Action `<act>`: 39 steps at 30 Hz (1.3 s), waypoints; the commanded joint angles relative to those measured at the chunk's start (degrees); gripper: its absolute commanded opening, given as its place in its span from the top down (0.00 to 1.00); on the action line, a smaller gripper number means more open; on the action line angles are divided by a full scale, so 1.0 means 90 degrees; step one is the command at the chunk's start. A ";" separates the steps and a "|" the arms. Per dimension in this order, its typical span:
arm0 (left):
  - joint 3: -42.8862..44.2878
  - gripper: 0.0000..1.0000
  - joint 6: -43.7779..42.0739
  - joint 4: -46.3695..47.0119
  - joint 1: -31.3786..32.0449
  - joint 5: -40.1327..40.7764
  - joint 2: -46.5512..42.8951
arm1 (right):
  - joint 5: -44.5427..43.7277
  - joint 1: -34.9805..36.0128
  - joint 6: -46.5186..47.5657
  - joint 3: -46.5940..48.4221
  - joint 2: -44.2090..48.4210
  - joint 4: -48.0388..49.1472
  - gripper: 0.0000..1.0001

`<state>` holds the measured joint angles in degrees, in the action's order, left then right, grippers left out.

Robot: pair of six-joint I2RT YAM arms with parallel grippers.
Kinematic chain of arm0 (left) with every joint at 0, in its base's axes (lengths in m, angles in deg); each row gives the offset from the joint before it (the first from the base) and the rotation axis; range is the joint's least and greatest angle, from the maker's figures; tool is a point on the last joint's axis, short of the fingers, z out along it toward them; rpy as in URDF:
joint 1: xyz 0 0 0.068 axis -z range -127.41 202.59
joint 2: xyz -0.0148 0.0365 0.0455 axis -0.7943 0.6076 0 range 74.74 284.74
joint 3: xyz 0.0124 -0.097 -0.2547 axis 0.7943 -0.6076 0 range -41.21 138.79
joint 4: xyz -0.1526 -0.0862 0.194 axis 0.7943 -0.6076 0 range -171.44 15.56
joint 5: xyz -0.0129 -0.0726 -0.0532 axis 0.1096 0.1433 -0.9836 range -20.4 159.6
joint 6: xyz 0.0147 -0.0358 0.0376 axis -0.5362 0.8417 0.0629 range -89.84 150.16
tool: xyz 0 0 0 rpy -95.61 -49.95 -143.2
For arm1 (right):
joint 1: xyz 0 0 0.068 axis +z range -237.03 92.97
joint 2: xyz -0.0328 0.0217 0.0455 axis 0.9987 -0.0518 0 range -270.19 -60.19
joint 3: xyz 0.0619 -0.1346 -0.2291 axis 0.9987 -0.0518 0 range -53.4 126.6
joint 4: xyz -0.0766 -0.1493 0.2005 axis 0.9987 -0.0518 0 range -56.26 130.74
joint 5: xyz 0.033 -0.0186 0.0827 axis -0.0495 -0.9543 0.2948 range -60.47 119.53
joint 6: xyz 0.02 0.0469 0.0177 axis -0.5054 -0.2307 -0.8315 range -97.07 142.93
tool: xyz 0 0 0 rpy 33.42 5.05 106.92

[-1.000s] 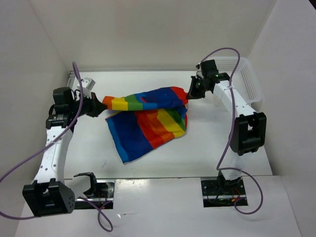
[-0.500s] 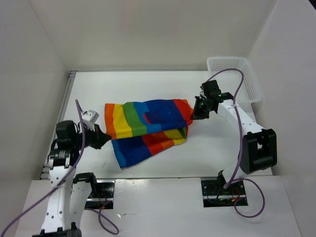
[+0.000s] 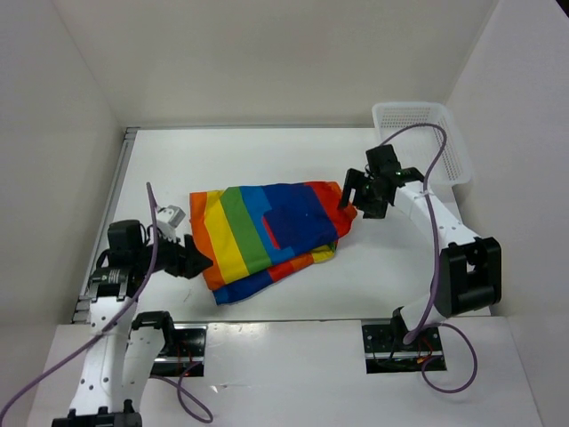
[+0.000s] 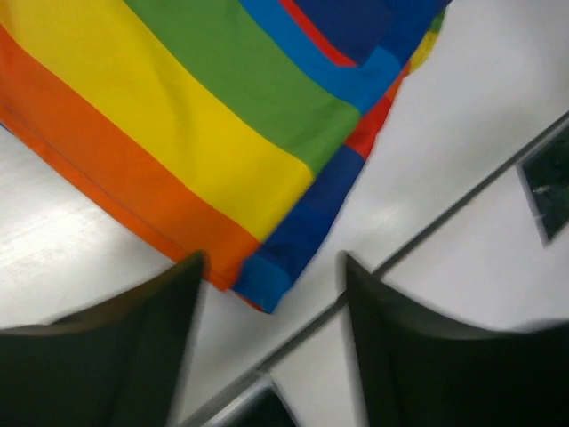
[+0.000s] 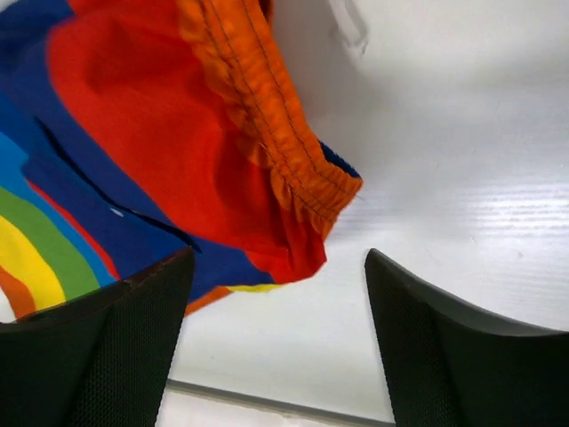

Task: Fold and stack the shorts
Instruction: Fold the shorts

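The rainbow-striped shorts (image 3: pixel 267 229) lie folded over on the white table, dark blue patch pocket (image 3: pixel 298 218) facing up. My left gripper (image 3: pixel 197 264) is open just off the shorts' lower left corner; in the left wrist view that corner of the shorts (image 4: pixel 267 276) lies between the spread fingers (image 4: pixel 116 356), free of both. My right gripper (image 3: pixel 354 203) is open at the shorts' right end. In the right wrist view the orange waistband (image 5: pixel 293 169) and the red cloth lie loose ahead of the fingers (image 5: pixel 444 347), with nothing gripped.
A white mesh basket (image 3: pixel 449 147) stands at the back right corner, behind the right arm. White walls close in the table on three sides. A seam (image 3: pixel 293 321) marks the table's near edge, where the arm bases sit.
Both grippers carried the shorts' upper layer toward the near side, folding it over, then opened and let go. The left arm moved near and low; the cloth now lies flat.
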<state>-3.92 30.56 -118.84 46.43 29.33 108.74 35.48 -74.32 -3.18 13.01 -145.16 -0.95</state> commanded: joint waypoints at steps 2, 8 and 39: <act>0.0240 0.51 -0.0045 0.1376 0.0020 0.0489 0.0984 | -0.0368 0.0091 -0.0399 0.0647 0.0320 0.0248 0.48; 0.0680 0.60 -0.0045 0.0658 0.0020 0.1642 0.2101 | -0.0290 0.0930 -0.0458 0.0913 -0.0051 0.0277 0.91; 0.2461 1.00 -0.0045 0.2707 0.0322 0.1613 0.6708 | -0.0310 0.0736 -0.0947 0.0775 -0.0880 0.0873 0.56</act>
<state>8.72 30.52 -98.75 49.30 42.58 166.64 32.44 -67.26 -11.14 16.35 -151.26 3.27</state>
